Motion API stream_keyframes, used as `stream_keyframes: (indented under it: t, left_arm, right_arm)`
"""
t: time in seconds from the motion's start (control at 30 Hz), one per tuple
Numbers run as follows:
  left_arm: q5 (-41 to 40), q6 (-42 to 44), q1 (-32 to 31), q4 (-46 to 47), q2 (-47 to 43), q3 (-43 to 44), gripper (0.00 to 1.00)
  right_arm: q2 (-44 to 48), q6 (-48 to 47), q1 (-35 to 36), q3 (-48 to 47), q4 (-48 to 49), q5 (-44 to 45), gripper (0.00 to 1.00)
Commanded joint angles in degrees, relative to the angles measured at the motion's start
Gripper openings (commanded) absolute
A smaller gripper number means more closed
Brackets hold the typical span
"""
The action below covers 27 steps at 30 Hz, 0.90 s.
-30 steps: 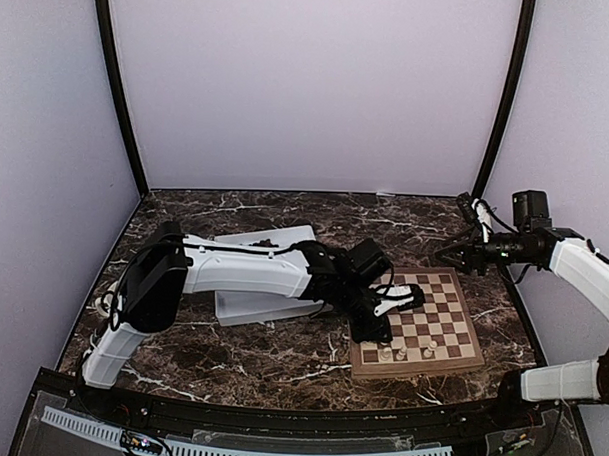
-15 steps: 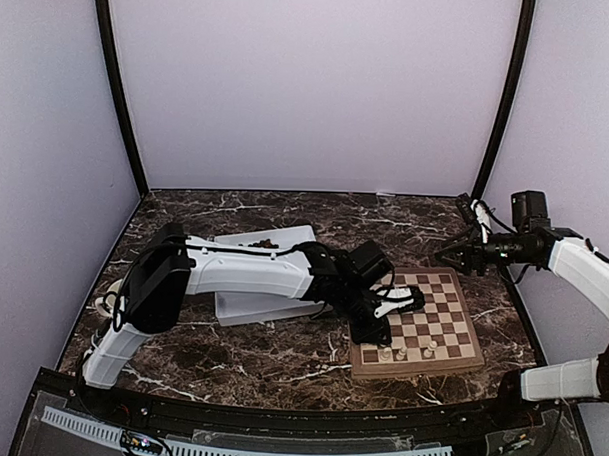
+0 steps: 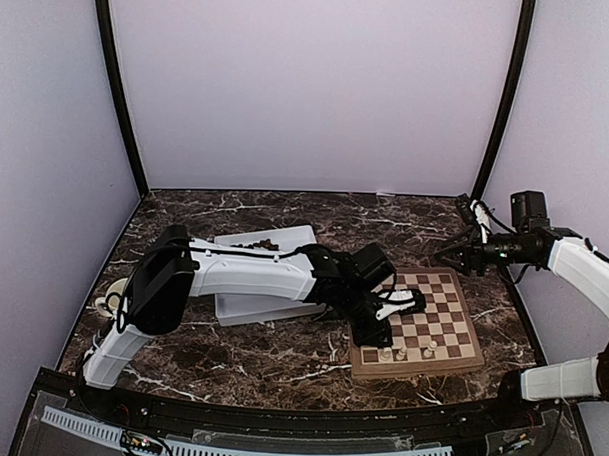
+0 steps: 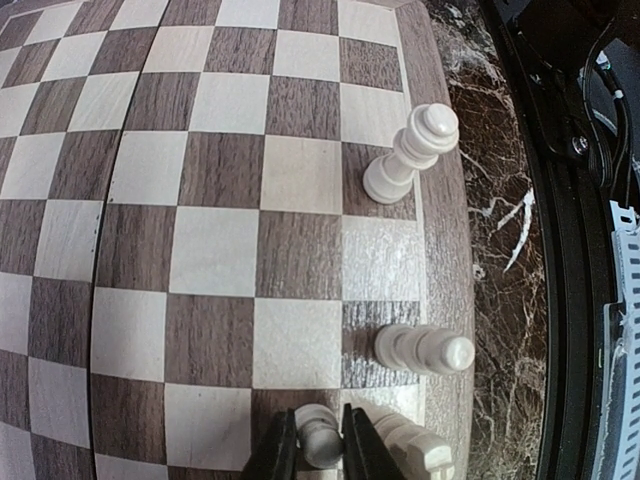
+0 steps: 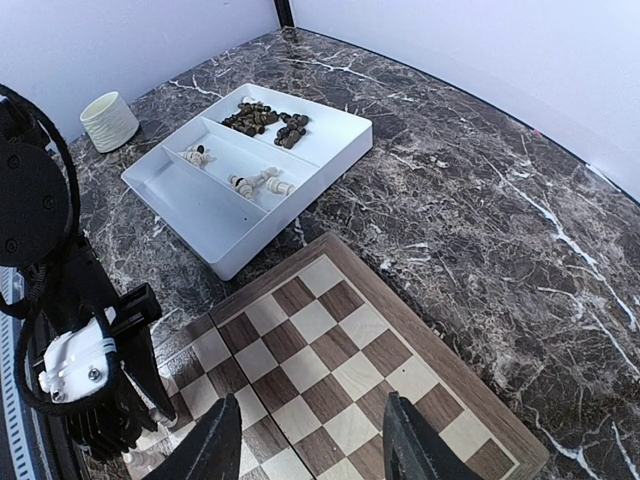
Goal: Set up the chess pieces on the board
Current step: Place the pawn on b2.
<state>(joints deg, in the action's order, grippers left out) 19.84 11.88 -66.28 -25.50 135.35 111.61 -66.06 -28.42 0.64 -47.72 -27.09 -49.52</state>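
Left gripper [image 4: 320, 448] at the board's [image 4: 200, 200] near edge; its fingers [image 4: 277, 455] stand narrowly apart, flanking one cream piece [image 4: 318, 428]; whether they press on it cannot be told; the piece's long axis runs between the fingers, top toward the wrist camera. Three more cream pieces: one [image 4: 408, 442] just beside the right finger, a second [image 4: 425, 348] and a third [image 4: 410, 150] spaced along the same edge row, tops pointing toward the board's rim in the wrist view. Left arm [image 3: 243, 271] stretched low and nearly level across the white tray [image 5: 180, 200] to the board's near-left corner. Right gripper [image 5: 312, 450] spread, nothing between its fingers; right arm [image 3: 583, 268] raised beyond the board's far-right corner. Dark pieces [image 5: 265, 118] and cream pieces [image 5: 255, 182] lie in separate tray compartments.
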Motion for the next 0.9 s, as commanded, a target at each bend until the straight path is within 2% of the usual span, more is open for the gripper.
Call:
stream_keyframes:
  t: [0.0,0.33,0.63,0.87]
  left_arm:
    - [-0.9,0.5,-0.3,-1.6,0.3,1.7,0.19]
    - [-1.8,0.0,-0.3,-1.5,0.2,2.0,0.2]
    - [-1.6,-0.5,-0.3,-2.2,0.3,3.3,0.27]
    - [-4.5,0.6,-0.3,-3.7,-1.1,3.8,0.31]
  right_arm:
    - [-0.2,-0.5,0.0,-0.8,0.1,-1.2,0.49]
    - [-0.2,-0.7,-0.1,-0.8,-0.1,-1.5,0.49]
    - [-0.3,-0.8,0.0,-0.8,-0.1,-1.5,0.49]
    - [-0.3,-0.9,-0.1,-0.9,-0.2,-1.6,0.49]
